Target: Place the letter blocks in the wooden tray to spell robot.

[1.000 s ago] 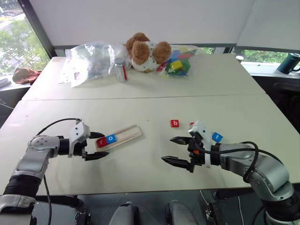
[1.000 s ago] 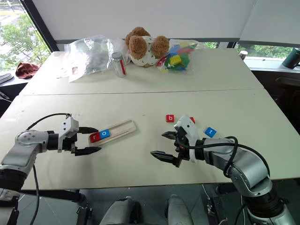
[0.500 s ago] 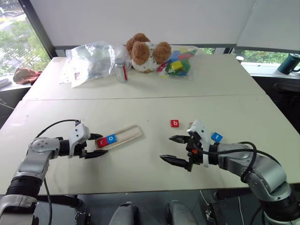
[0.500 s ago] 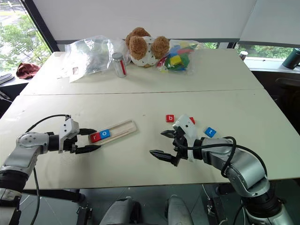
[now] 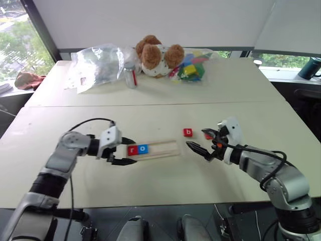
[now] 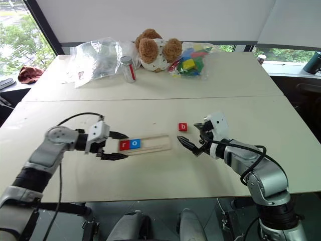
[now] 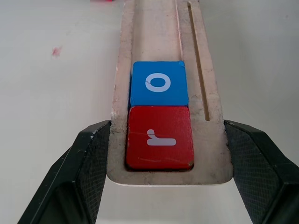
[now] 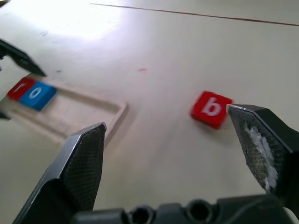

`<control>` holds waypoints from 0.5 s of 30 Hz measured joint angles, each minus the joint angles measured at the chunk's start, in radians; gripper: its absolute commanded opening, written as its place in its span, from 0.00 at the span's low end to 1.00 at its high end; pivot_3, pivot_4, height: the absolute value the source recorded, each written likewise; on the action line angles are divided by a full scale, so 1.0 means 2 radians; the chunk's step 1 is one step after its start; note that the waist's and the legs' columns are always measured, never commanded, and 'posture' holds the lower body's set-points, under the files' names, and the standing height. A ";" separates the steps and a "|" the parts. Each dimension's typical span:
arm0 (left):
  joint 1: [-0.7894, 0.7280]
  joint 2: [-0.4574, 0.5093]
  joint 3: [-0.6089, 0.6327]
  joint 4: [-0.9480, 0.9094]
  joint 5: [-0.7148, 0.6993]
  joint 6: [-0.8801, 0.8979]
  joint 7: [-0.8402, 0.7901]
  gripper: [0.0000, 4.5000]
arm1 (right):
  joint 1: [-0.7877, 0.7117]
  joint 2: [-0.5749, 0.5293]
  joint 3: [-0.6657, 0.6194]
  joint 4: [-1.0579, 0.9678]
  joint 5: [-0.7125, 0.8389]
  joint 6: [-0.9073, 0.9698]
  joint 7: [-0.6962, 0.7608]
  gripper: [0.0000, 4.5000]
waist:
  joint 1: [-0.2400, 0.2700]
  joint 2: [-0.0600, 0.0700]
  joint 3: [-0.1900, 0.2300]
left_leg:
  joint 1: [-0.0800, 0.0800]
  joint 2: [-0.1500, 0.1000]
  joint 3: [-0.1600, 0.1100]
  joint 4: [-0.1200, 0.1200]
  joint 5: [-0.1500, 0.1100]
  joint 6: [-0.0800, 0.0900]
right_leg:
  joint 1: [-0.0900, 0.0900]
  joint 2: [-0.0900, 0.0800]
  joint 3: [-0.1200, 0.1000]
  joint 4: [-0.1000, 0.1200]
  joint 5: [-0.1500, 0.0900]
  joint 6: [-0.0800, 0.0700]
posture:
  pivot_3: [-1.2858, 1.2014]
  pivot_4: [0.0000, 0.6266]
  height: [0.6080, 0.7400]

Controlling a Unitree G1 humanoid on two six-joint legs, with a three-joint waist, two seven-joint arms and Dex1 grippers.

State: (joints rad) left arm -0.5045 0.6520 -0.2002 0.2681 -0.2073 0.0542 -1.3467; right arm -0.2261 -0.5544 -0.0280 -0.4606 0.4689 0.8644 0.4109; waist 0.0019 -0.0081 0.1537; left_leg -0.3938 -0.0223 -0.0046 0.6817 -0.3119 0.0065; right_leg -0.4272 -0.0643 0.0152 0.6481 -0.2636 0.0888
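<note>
The wooden tray (image 5: 161, 149) lies on the table, with a red "r" block (image 7: 160, 137) and a blue "o" block (image 7: 159, 83) side by side at its left end. My left gripper (image 5: 128, 151) is shut on that end, one finger against each long edge of the tray (image 7: 154, 28). A red "b" block (image 5: 187, 132) lies loose just right of the tray. My right gripper (image 5: 198, 138) hovers open beside it, and in the right wrist view the "b" block (image 8: 211, 108) sits close to one fingertip. A sliver of another red block (image 5: 207, 135) peeks out behind that gripper.
At the back of the table sit a teddy bear (image 5: 154, 55), a crumpled clear plastic bag (image 5: 98, 63), a small can (image 5: 130, 75) and a bag of big coloured blocks (image 5: 190, 64). A seam (image 5: 150, 105) runs across the table.
My left gripper closed on the tray's end and slid it right, turning it straighter. My right gripper moved forward, up to the "b" block, still open.
</note>
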 measured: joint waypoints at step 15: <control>0.001 -0.018 -0.025 0.039 0.029 -0.035 -0.002 0.99 | -0.089 0.197 0.029 0.025 -0.073 0.122 -0.204 1.00 | -0.007 0.000 0.000 | 0.000 0.000 0.000 0.000 0.000 0.000 | 0.000 0.001 0.000 0.001 0.000 0.000 | 0.52 0.24 1.00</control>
State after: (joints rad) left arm -0.5035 0.6168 -0.2509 0.3452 -0.1483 -0.0156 -1.3498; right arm -0.4046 -0.1600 0.0296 -0.4104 0.3237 1.1083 0.0038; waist -0.0127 -0.0080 0.1537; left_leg -0.3935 -0.0219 -0.0046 0.6822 -0.3113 0.0060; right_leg -0.4275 -0.0626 0.0153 0.6504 -0.2636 0.0889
